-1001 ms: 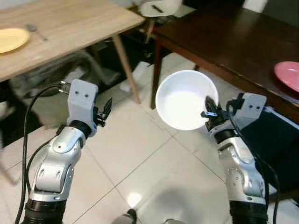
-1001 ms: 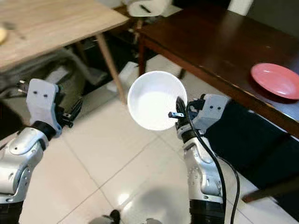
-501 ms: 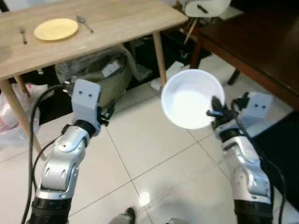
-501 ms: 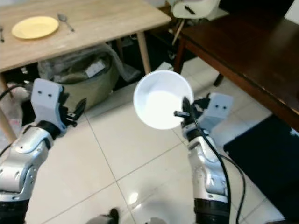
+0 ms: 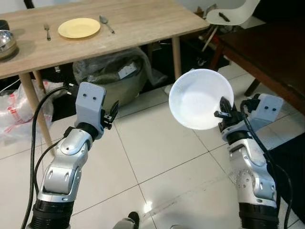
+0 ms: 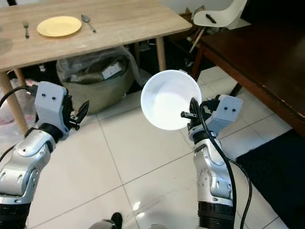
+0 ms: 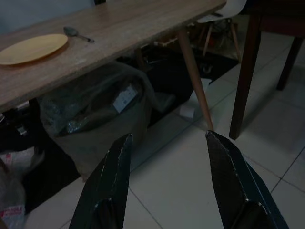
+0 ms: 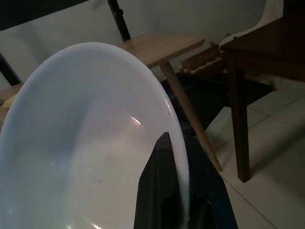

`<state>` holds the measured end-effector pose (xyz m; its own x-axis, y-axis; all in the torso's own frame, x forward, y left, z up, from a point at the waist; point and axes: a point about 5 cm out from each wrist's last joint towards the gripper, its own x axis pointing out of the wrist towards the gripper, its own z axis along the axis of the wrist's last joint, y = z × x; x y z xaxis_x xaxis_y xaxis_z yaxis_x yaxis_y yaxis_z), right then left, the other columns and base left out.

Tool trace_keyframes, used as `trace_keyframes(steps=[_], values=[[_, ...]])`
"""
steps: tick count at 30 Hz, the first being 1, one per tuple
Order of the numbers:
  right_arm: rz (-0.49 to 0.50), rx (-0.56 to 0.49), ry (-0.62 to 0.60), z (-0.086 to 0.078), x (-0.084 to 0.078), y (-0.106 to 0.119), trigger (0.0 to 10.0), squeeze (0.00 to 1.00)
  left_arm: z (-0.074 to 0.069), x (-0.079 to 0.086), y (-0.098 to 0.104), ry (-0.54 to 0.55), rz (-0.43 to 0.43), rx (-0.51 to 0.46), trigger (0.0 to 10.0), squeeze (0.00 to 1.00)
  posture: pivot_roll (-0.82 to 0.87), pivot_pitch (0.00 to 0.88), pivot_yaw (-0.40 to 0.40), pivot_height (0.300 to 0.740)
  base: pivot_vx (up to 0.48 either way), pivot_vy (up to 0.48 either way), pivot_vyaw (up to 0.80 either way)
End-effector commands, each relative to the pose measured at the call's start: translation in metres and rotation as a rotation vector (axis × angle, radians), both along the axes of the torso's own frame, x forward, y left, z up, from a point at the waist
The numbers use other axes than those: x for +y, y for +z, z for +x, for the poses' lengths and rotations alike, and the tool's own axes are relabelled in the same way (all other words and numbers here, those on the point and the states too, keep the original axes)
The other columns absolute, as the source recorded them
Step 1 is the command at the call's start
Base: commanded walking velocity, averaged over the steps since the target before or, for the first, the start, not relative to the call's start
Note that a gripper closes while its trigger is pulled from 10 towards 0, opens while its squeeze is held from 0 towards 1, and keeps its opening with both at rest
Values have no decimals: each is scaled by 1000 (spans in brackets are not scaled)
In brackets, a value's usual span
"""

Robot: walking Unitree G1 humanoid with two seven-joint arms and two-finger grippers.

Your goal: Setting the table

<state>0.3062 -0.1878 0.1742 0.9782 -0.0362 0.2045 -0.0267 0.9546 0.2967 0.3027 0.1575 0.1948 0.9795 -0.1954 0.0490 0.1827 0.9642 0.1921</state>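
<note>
Pale tiled floor (image 5: 157, 157) open ahead, light wooden table (image 6: 124, 21) edge beyond. Right gripper (image 6: 191, 113) pinching round white plastic bowl (image 6: 170, 99) rim; left gripper (image 7: 167, 186) spread, empty.

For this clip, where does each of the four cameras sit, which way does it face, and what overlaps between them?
Left eye and right eye views: on the head, looking forward and down at both arms, the white bowl and the wooden table.
Left wrist view: along the open left hand toward the table and yellow plate.
Right wrist view: along the right hand, pinching the bowl's rim.
Shared: all four views show the wooden table.
</note>
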Motion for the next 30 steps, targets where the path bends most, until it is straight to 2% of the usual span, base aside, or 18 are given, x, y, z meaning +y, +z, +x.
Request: trace_keyframes(steps=[1, 15, 30], values=[[2, 5, -16, 0, -2, -2, 10000, 0, 0, 1, -2, 5, 12, 7, 10000, 0, -65, 38, 46, 740, 420, 0, 0], [3, -6, -96, 0, -14, 0, 10000, 0, 0, 0, -3, -4, 13, 3, 10000, 0, -68, 35, 49, 740, 457, 0, 0], [3, -8, -110, -1, -15, -1, 10000, 0, 1, 1, -3, -4, 16, 3, 10000, 0, -66, 41, 52, 740, 466, 0, 0]])
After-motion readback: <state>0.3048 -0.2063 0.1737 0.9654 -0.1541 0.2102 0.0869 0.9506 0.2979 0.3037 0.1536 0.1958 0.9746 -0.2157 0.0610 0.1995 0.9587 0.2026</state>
